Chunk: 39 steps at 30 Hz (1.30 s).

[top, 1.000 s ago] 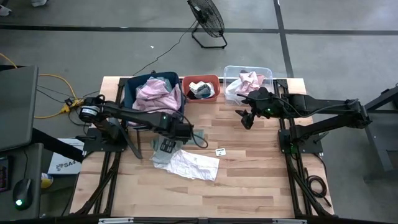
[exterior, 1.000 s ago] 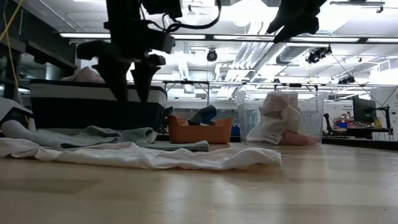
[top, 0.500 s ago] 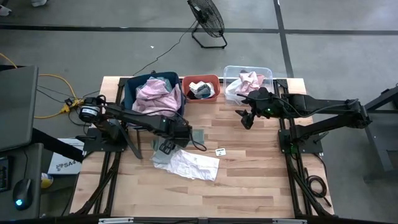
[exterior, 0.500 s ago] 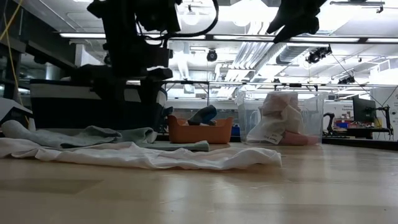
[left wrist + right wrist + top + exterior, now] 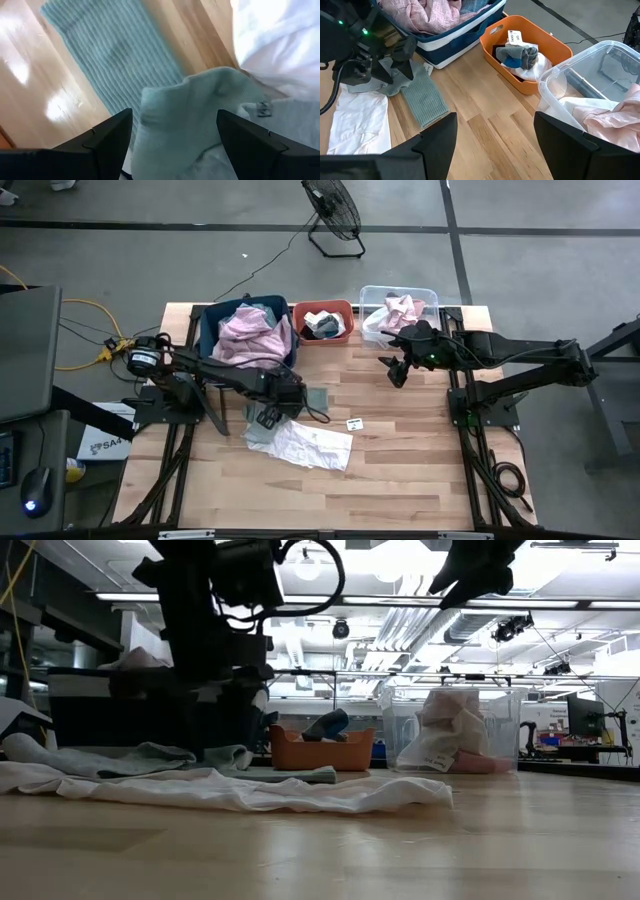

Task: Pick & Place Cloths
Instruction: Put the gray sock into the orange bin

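We see the left gripper (image 5: 268,416) low over the desk (image 5: 400,470) left of centre in the high view, its two fingers (image 5: 107,142) spread apart on either side of a raised fold of the grey-green cloth (image 5: 195,115); they have not closed on it. That grey-green cloth lies partly flat on the wood as a ribbed strip (image 5: 424,100) and partly bunched up against the white cloth (image 5: 305,445), which is spread on the desk just below it in the high view. The right gripper (image 5: 396,370) hangs above the desk in the upper right of centre, fingers open and holding nothing. Along the top edge of the desk stand three bins: a dark blue bin (image 5: 212,320) heaped with the pale pink cloth (image 5: 250,332), an orange bin (image 5: 560,47) with small folded pieces, and a clear bin (image 5: 615,55) holding another pink cloth (image 5: 615,120).
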Available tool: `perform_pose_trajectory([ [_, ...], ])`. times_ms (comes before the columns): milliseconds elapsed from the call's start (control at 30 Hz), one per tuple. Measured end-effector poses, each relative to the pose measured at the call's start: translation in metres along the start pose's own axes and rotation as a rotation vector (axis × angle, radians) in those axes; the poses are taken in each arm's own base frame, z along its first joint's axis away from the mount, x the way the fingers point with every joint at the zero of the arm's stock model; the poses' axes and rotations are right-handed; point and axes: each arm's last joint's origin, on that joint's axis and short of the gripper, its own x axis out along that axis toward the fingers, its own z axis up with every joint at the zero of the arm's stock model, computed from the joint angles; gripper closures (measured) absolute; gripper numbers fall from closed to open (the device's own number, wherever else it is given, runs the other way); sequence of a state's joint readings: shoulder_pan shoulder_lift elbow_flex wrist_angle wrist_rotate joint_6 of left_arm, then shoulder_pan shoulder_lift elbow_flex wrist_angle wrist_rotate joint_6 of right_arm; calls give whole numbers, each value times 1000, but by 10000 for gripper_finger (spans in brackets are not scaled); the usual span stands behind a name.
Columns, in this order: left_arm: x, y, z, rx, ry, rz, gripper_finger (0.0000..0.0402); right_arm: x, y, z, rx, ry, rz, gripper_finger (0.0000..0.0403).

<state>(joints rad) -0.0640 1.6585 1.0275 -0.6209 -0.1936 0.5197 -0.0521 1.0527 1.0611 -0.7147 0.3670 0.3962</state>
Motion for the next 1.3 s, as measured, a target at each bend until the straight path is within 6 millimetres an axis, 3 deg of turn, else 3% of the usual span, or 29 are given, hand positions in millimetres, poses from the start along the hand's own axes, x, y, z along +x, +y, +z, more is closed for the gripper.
perform_pose_trajectory([
  [467, 10, 6, -12, -95, -6, -22, 129, 0, 0, 0, 3, 0, 0, 147],
  [633, 10, 5, -12, -106, -11, -45, 191, 0, 0, 0, 3, 0, 0, 147],
  [1000, 10, 3, -15, -129, 12, -73, 377, 0, 0, 0, 3, 0, 0, 147],
  [1300, 8, 3, -14, -150, 25, -79, 396, 0, 0, 0, 3, 0, 0, 147],
])
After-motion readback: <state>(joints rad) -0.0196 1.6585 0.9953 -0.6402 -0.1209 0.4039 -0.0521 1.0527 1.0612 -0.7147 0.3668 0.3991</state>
